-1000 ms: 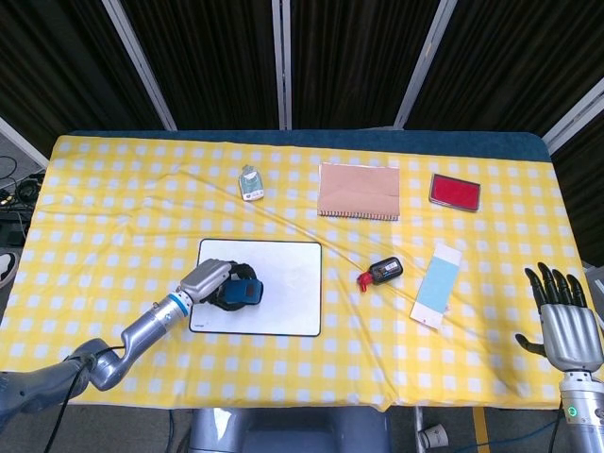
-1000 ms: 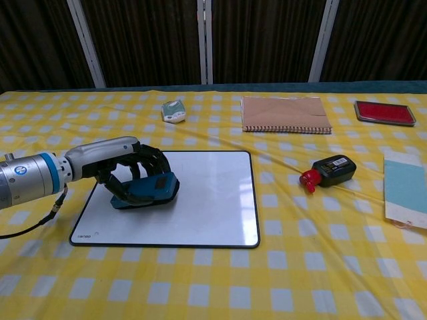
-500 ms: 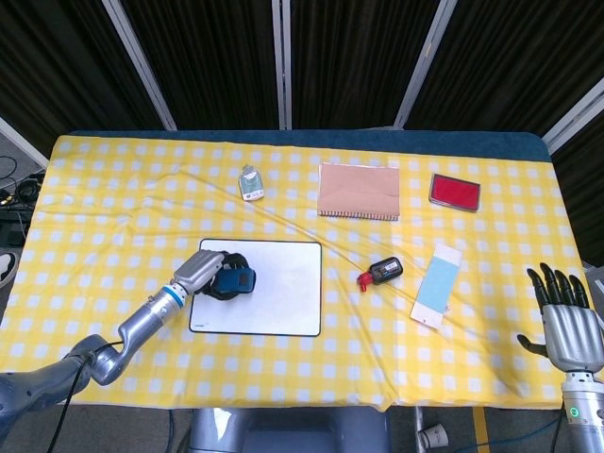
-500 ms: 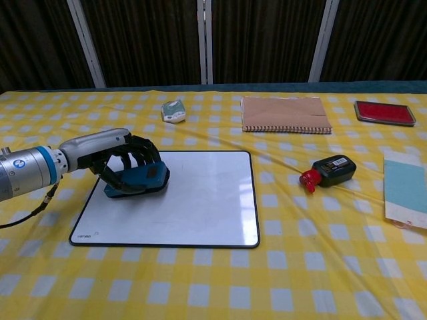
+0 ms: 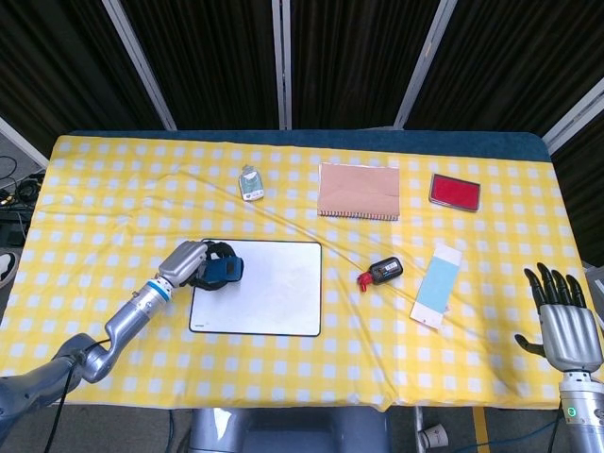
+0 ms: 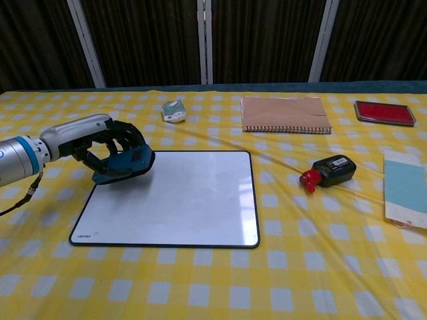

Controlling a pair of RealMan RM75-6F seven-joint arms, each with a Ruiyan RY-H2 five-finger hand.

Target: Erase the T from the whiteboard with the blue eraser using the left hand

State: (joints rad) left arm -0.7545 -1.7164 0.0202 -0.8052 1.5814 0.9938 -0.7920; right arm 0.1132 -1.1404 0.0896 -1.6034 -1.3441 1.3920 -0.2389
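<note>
— Starting nearest the robot, what do you see?

— The right hand point(image 5: 569, 321) is held up at the table's near right corner, fingers straight and apart, holding nothing. Just left of centre lies the whiteboard point(image 6: 180, 200), flat on the yellow checked tablecloth point(image 6: 280, 267); its white surface looks blank in both views.

— And the eraser?

— The blue eraser point(image 6: 127, 162) is in the left hand point(image 6: 100, 147), whose dark fingers point(image 6: 131, 137) curl over its top and clamp it. It sits at the board's far left corner, overlapping the edge. It is slightly lifted off the surface.

— Further out?

— Right of the board, a small black bottle with a red cap point(image 6: 328, 169) lies on its side. Beyond it toward the right edge is a light blue card point(image 5: 438, 285), tilted. At the far side, a small greenish packet point(image 6: 174, 111) sits left of centre, a brown spiral notebook point(image 6: 285, 114) lies in the middle, and a red pad in a dark frame point(image 6: 384, 112) is at the far right. All are well apart from the board.
</note>
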